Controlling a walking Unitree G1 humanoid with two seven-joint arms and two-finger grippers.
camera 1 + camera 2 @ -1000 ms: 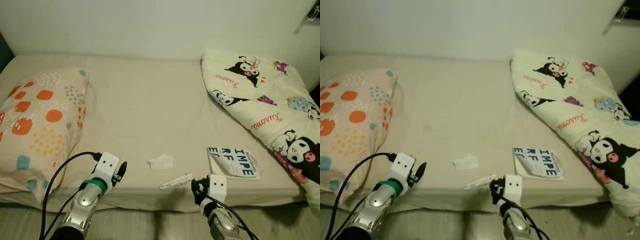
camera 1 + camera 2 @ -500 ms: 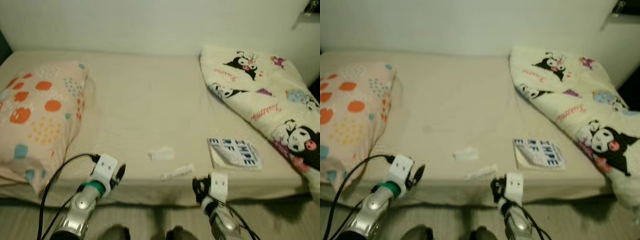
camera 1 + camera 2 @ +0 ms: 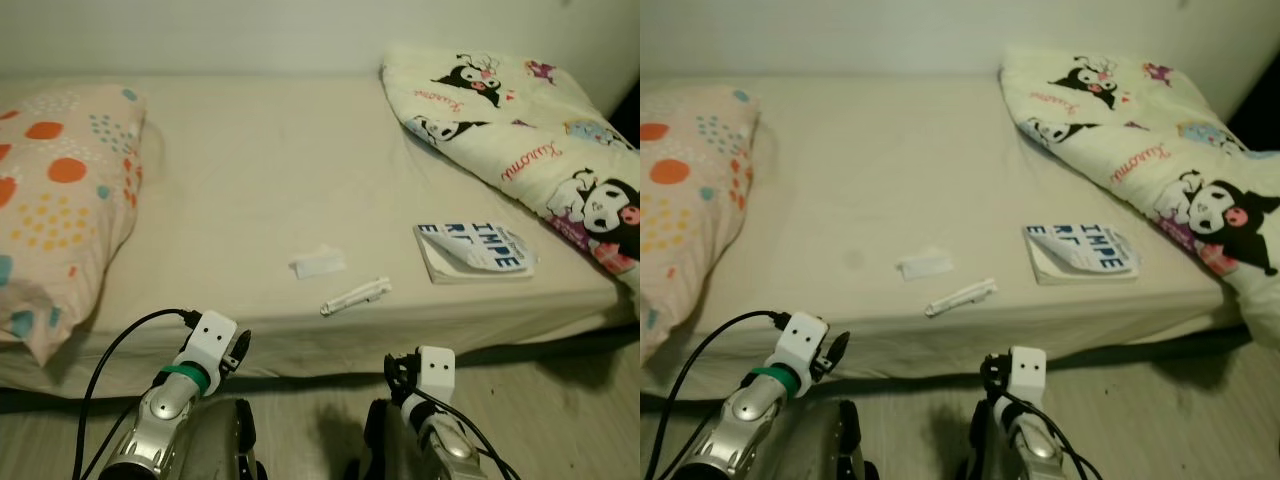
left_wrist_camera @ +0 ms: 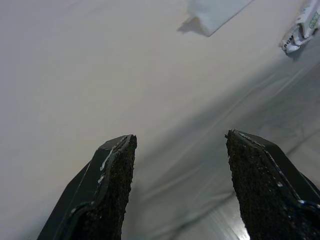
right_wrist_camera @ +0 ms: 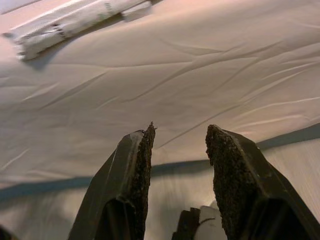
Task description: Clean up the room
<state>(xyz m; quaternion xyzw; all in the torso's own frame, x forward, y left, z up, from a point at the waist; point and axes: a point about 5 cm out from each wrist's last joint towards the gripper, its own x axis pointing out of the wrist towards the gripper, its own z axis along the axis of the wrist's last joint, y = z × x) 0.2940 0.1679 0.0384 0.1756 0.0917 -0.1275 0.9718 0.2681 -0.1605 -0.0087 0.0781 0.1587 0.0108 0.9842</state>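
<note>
1. My left gripper [image 4: 180, 187] is held low in front of the near edge of the bed with the cream fitted sheet [image 3: 270, 190]; its two black fingers are spread wide apart with nothing between them.
2. My right gripper [image 5: 180, 180] is also held low before the bed's near edge, fingers parted and empty.
3. A small crumpled white scrap of paper [image 3: 318, 262] lies on the sheet toward the near edge.
4. A rolled white wrapper [image 3: 355, 296] lies just beside the scrap, nearer to me.
5. A white paperback book with blue block lettering [image 3: 473, 251] lies to the right of the wrapper, near the cartoon-printed cream quilt [image 3: 520, 140].
6. A peach pillow with orange and teal dots [image 3: 60, 200] rests at the left end of the bed.
</note>
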